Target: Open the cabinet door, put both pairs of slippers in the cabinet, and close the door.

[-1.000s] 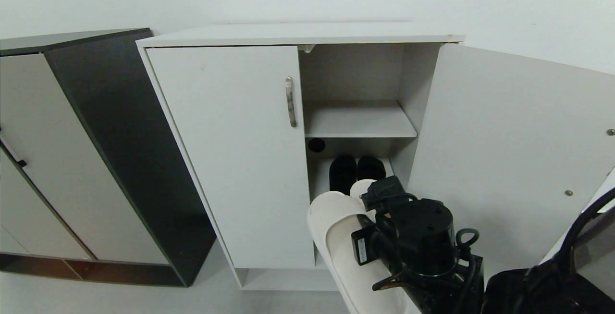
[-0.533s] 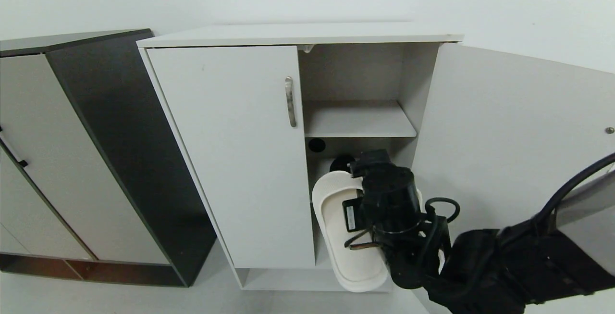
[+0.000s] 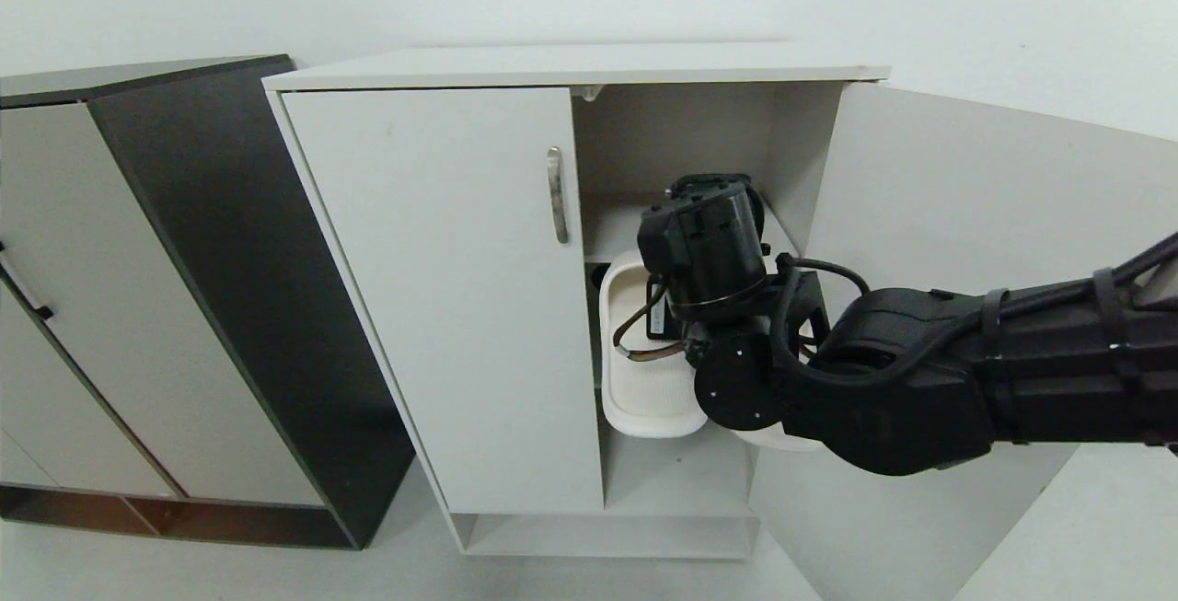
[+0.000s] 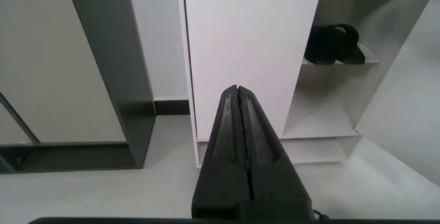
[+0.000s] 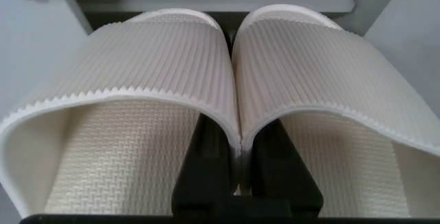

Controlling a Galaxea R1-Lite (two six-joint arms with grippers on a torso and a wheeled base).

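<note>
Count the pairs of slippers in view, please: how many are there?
2. The white pair is held by the right gripper at the open side of the cabinet. The black pair lies on a lower shelf inside it. The arm may hide more.

Bright, even light; curved wide-angle edges.

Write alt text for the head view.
The right arm holds a pair of white slippers in front of the white cabinet's open side, at about the height of its upper shelf. The cabinet's right door stands open; the left door, with a metal handle, is closed. A dark-sided cabinet stands to the left.
</note>
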